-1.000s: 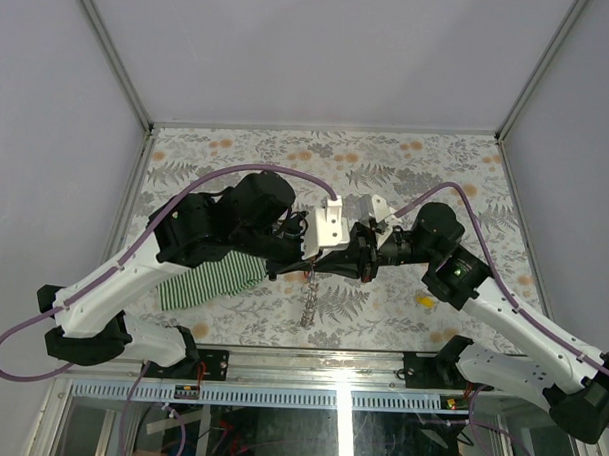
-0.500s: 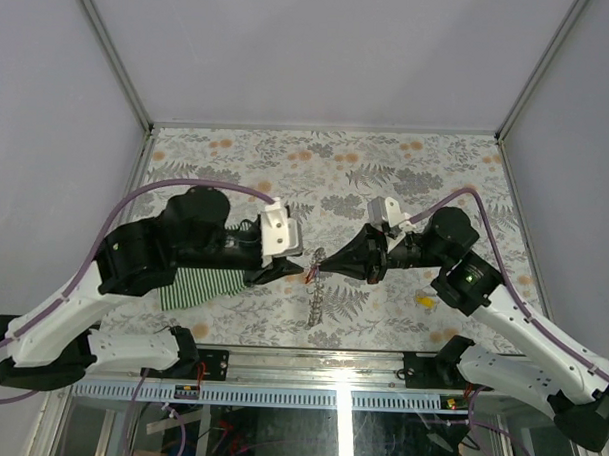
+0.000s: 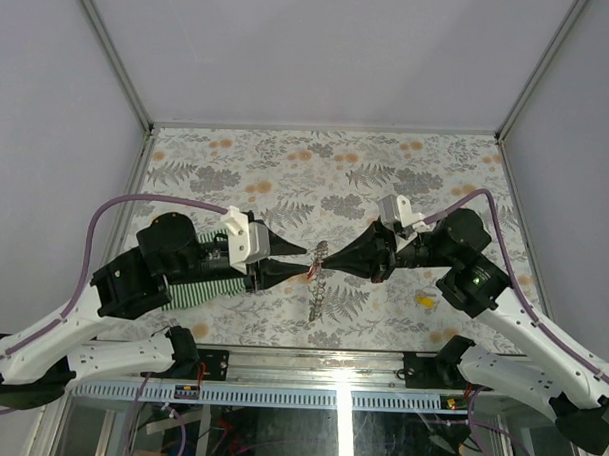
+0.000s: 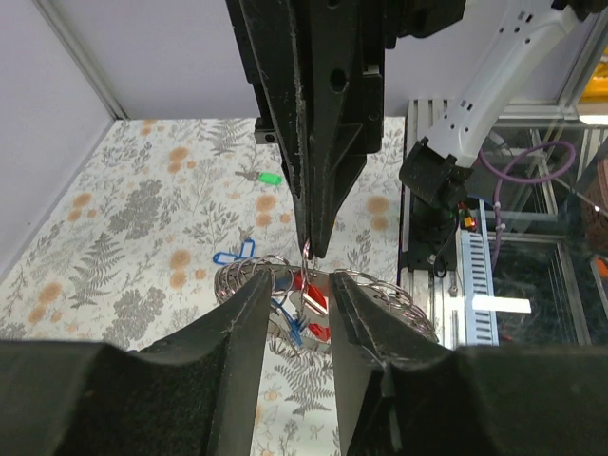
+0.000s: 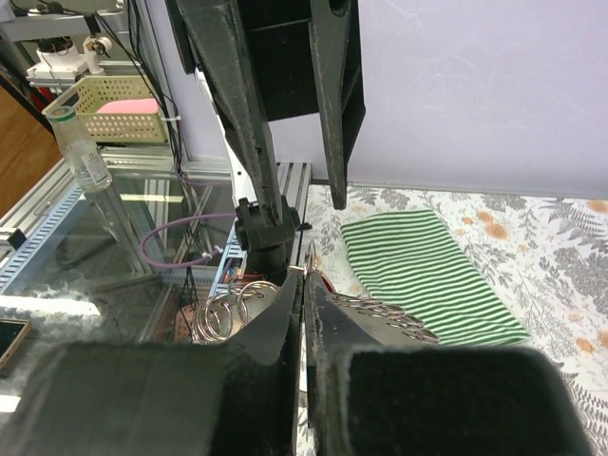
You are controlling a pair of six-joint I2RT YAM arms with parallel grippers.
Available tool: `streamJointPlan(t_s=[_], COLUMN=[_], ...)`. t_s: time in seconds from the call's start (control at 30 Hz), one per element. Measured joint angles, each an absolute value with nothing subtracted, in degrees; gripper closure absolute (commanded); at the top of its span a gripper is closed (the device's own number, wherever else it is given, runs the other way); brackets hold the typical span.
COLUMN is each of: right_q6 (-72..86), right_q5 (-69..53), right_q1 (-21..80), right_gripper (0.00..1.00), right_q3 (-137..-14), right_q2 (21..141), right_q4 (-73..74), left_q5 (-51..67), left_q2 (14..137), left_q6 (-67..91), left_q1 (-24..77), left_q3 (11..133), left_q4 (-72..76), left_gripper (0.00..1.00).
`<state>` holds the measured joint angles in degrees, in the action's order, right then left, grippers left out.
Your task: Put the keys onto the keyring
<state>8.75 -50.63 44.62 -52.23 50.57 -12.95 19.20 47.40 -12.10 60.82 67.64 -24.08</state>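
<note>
Floral-print table (image 3: 386, 181) between grey walls: keys partly threaded.
The right gripper (image 3: 329, 257) is pinched closed on the one keyring (image 3: 316, 294), which hangs mid-table. One red key (image 4: 312, 293) and one blue key (image 4: 290, 325) seem threaded on it. The left gripper (image 3: 300, 254) is narrowly parted and empty. Three lie loose: a second blue key (image 4: 233, 255), a green key (image 4: 269, 178), and a yellow key (image 3: 423, 301) near right.

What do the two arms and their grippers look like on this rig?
The left arm and right arm have white links and bulky black joints. The left gripper and right gripper have long tapered black fingers and white camera mounts. A purple cable loops along each arm; a green light glows on the right.
</note>
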Motion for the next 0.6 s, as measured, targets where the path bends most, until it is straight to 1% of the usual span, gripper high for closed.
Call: streamJointPlan(t_s=[0.27, 0.3, 0.33, 0.4, 0.6], right_q6=[10.1, 10.4, 10.5, 10.8, 11.3], right_q5=[-50.7, -50.7, -50.7, -50.7, -50.7], right_q1=[44.6, 44.6, 44.6, 44.6, 44.6], right_gripper=[1.0, 1.0, 1.0, 1.0, 1.0], right_q3=[-52.5, -52.5, -52.5, -52.5, -52.5], right_q2=[49.6, 49.6, 49.6, 49.5, 48.7], right_q4=[-15.8, -16.2, -16.4, -17.0, -17.6], left_q5=[19.8, 19.9, 20.1, 20.2, 20.6], left_q2=[47.0, 47.0, 47.0, 47.1, 47.7], left_q6=[-10.4, -10.3, -10.3, -10.2, -10.1], left_q1=[60.8, 60.8, 60.8, 60.8, 60.8], left_q3=[66.6, 66.6, 66.6, 66.6, 66.6], left_q4=[-20.3, -20.2, -20.1, -20.1, -20.1], left_gripper=[0.71, 0.73, 0.78, 0.82, 0.81])
